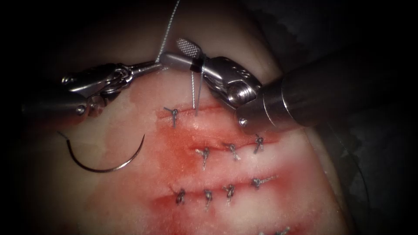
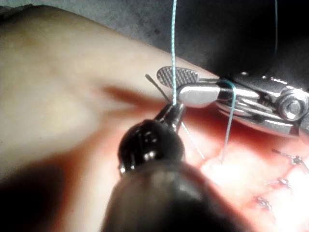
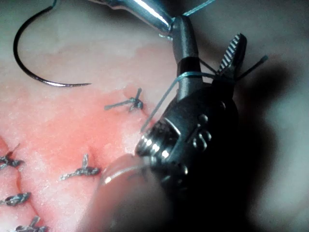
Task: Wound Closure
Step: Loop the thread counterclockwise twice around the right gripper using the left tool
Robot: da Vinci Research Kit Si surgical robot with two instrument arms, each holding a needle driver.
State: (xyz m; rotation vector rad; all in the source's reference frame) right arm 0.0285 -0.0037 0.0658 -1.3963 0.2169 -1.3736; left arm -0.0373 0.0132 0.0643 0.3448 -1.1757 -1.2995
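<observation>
Endoscope view: the tissue (image 1: 130,182) is pale, stained with red fluid (image 1: 183,152) around several cuts already closed with knotted stitches (image 1: 204,153). The topmost cut (image 1: 191,114) carries one knot (image 1: 173,112) at its left end. The needle (image 1: 106,165) lies free on the tissue at about 8 o'clock, well to the left of the cuts, held by neither tool and not in the tissue. The left gripper (image 1: 157,65) comes in from 9 o'clock, clenched on the thread (image 1: 170,27), which runs up toward 12 o'clock. The right gripper (image 1: 180,51) enters from 3 o'clock with its jaws parted; thread is looped around its lower jaw, and two strands (image 1: 196,93) drop from there into the topmost cut.

Left wrist view: the left gripper (image 2: 175,107) is pinched on the thread (image 2: 174,43), just beside the right gripper (image 2: 186,84), whose jaws stand apart with a loop (image 2: 231,89) around one of them. A strand descends to the tissue (image 2: 58,87).

Right wrist view: the right gripper (image 3: 207,48) is released, grasping nothing, with thread (image 3: 186,76) wound around one jaw. The left gripper (image 3: 166,26) touches that jaw's tip. The needle (image 3: 29,72) rests on the tissue (image 3: 96,53), apart from both tools, near a knot (image 3: 131,103).
</observation>
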